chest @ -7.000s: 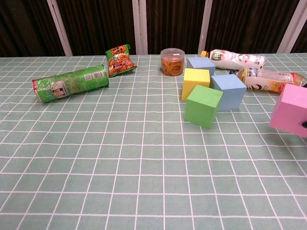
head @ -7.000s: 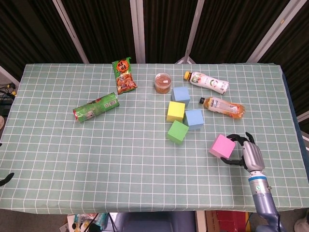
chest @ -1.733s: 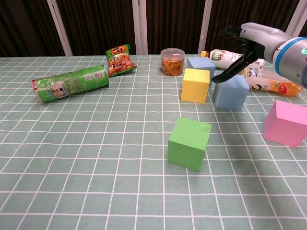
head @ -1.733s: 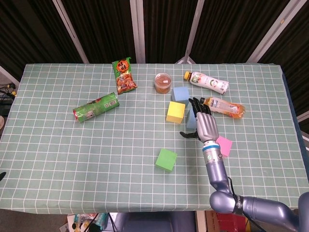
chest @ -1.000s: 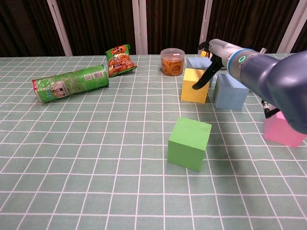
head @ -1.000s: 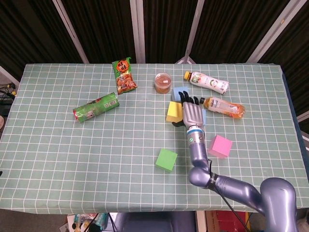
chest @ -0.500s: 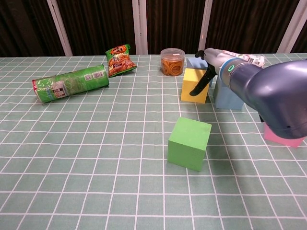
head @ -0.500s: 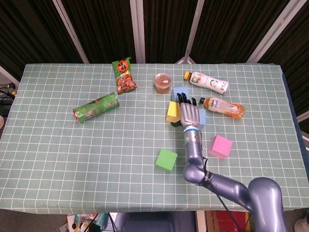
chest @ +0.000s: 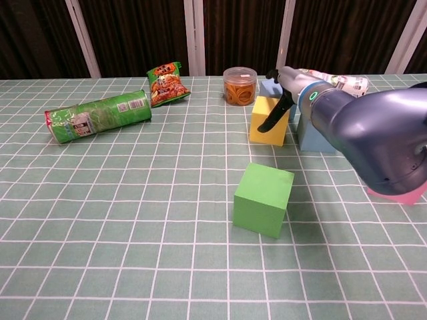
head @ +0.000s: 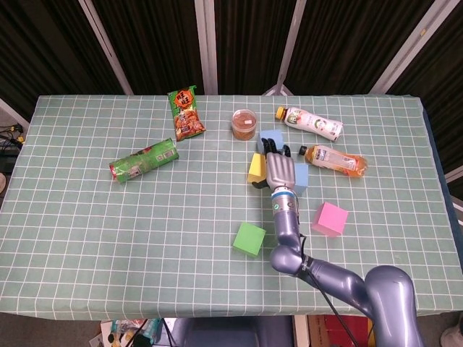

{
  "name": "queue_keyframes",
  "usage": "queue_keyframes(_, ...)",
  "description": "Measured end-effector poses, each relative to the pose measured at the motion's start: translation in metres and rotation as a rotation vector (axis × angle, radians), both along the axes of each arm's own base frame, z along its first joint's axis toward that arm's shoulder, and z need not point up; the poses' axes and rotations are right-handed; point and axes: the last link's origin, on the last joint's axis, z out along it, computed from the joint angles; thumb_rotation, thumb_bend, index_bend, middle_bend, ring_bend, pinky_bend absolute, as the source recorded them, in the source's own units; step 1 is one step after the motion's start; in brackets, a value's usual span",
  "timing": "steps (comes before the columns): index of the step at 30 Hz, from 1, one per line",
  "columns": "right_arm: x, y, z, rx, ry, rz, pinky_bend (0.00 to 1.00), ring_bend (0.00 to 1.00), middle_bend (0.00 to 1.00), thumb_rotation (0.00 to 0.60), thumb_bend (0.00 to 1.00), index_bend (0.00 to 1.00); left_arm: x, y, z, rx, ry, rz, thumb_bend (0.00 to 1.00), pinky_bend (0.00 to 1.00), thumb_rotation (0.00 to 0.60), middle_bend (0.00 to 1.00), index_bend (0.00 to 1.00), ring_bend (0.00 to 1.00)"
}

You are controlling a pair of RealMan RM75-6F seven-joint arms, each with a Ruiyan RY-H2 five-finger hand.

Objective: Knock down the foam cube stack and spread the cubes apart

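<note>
Our right hand point(head: 279, 172), fingers spread, rests on the yellow cube point(chest: 267, 122), with a blue cube point(chest: 313, 133) just beside it.

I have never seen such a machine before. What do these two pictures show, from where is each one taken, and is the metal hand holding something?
This is a robot with two arms and finger hands, at a table with a green checked cloth. One picture is from a camera in its head, looking down; the other is from its chest, looking across the table. Only the right hand shows. It reaches over the yellow cube, with a finger against that cube's side in the chest view; whether it grips the cube I cannot tell. Two blue cubes stand close by. The green cube and pink cube lie apart. Also there: a green can on its side, a snack bag, a small round jar and two lying bottles.
</note>
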Motion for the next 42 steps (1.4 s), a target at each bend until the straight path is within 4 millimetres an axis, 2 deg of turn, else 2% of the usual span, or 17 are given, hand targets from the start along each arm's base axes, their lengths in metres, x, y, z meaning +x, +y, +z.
queue_keyframes(6, 0.003, 0.000, -0.005, -0.002, -0.011, 0.002, 0.00, 0.41, 0.14, 0.600, 0.10, 0.10, -0.001, 0.000, 0.000, 0.000, 0.001, 0.003, 0.15, 0.00, 0.600, 0.00, 0.22, 0.00)
queue_keyframes(9, 0.004, 0.001, -0.006, -0.013, -0.024, 0.002, 0.00, 0.46, 0.19, 0.600, 0.16, 0.14, -0.001, 0.000, 0.000, 0.000, 0.001, 0.002, 0.15, 0.00, 0.600, 0.00, 0.22, 0.00)
queue_keyframes(11, 0.004, 0.002, -0.006, -0.018, -0.029, 0.002, 0.00, 0.48, 0.20, 0.600, 0.20, 0.14, -0.001, 0.000, 0.000, -0.001, 0.000, 0.003, 0.15, 0.00, 0.600, 0.00, 0.22, 0.00)
queue_keyframes(17, 0.008, 0.009, -0.004, -0.016, -0.050, 0.015, 0.00, 0.49, 0.20, 0.600, 0.20, 0.14, -0.001, 0.001, 0.000, -0.007, -0.003, 0.002, 0.15, 0.00, 0.600, 0.00, 0.22, 0.00)
queue_keyframes(30, 0.053, 0.040, 0.002, 0.007, -0.133, 0.146, 0.00, 0.49, 0.20, 0.600, 0.20, 0.14, 0.001, -0.002, 0.001, -0.007, -0.015, -0.011, 0.15, 0.00, 0.600, 0.00, 0.22, 0.00)
queue_keyframes(37, 0.075, 0.054, -0.010, 0.040, -0.122, 0.185, 0.00, 0.49, 0.20, 0.600, 0.20, 0.14, -0.001, -0.003, 0.005, -0.001, -0.033, -0.017, 0.15, 0.00, 0.600, 0.00, 0.22, 0.00)
queue_keyframes(40, 0.081, 0.058, -0.018, 0.055, -0.121, 0.185, 0.00, 0.45, 0.20, 0.600, 0.20, 0.14, -0.002, -0.003, 0.005, -0.009, -0.033, -0.017, 0.15, 0.00, 0.600, 0.00, 0.22, 0.00)
queue_keyframes(42, 0.083, 0.058, -0.023, 0.059, -0.123, 0.182, 0.00, 0.31, 0.14, 0.600, 0.15, 0.12, -0.002, -0.003, 0.004, -0.015, -0.032, -0.017, 0.15, 0.00, 0.600, 0.00, 0.22, 0.00)
